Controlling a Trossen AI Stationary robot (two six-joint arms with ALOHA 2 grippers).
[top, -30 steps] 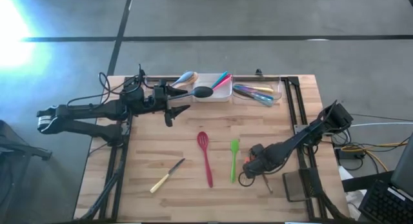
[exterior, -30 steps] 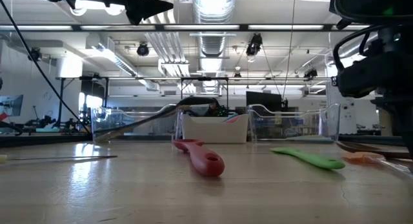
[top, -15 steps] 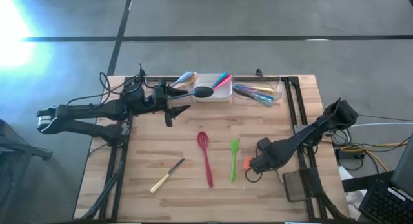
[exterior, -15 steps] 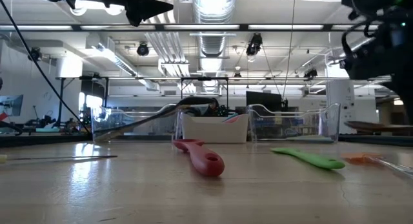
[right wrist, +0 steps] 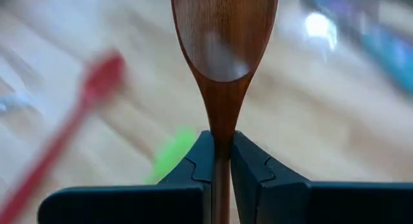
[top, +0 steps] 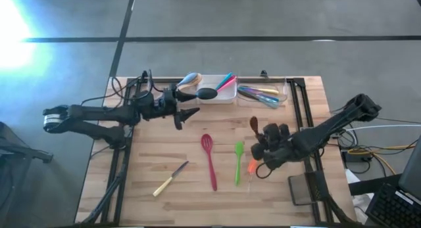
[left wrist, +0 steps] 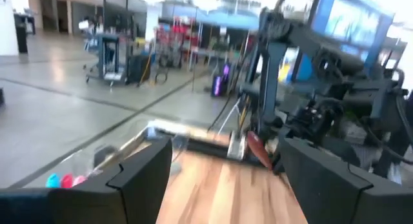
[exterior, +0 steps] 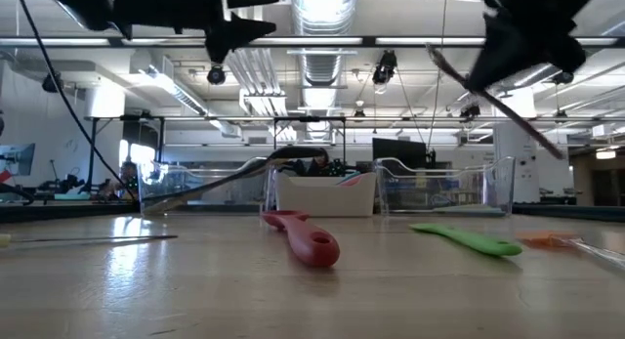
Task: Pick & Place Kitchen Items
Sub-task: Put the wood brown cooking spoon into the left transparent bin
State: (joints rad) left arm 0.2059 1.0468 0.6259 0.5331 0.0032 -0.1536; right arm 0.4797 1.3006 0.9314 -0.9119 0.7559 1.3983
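Right wrist view shows my right gripper (right wrist: 221, 161) clamped tight on the neck of a wooden spoon (right wrist: 224, 50), its brown bowl standing out ahead of my fingers (right wrist: 193, 161), above the blurred table. From above, that gripper (top: 262, 144) hangs over the right part of the wooden table (top: 131, 182), with the spoon's bowl (top: 254, 124) pointing toward the far edge. At table height the spoon (exterior: 493, 100) shows as a thin slanted stick, lifted clear of the tabletop.

Just beside my right gripper, an orange utensil (top: 252, 167) lies on the wood. A green spatula (top: 238, 162) lies near it, and a red slotted spatula (top: 210, 159) lies parallel on the green one's other side. A wooden-handled knife (top: 170, 178) rests apart, toward the near left.

My left gripper (top: 187, 112) hovers above the table just in front of the trays, its jaws spread wide and holding nothing. At the far edge sits a white tray (top: 220, 94) with a black ladle (top: 205, 94) across its rim and pink and teal handles inside. A clear tray (top: 279, 90) to its right holds several coloured utensils. I cannot tell exactly what lies in the one on its left.
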